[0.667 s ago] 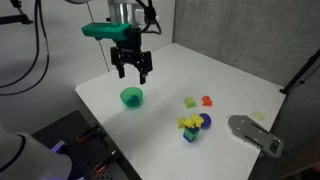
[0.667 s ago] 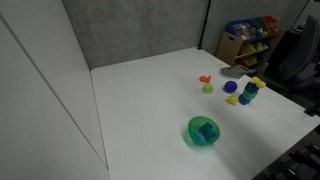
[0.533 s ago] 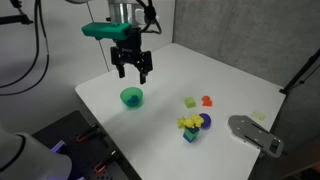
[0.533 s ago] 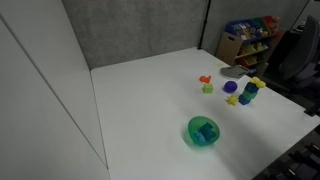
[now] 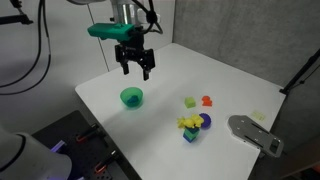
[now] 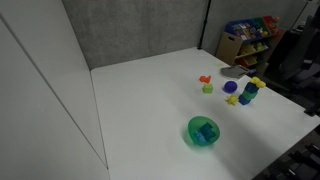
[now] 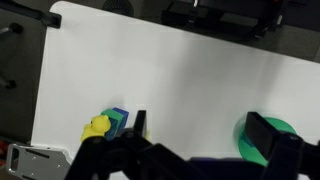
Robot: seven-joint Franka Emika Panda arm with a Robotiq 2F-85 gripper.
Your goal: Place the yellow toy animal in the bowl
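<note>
I see my end effector (image 5: pixel 136 70) hanging above the counter (image 5: pixel 240 85) with fingers spread wide and nothing in them, the bowl (image 5: pixel 131 97) near it and lower down, and the yellow toy animal (image 5: pixel 186 123) well apart from it, touching a blue block (image 5: pixel 188 136).

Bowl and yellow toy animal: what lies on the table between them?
Only bare white table between the bowl and the yellow toy animal, in an exterior view.
</note>
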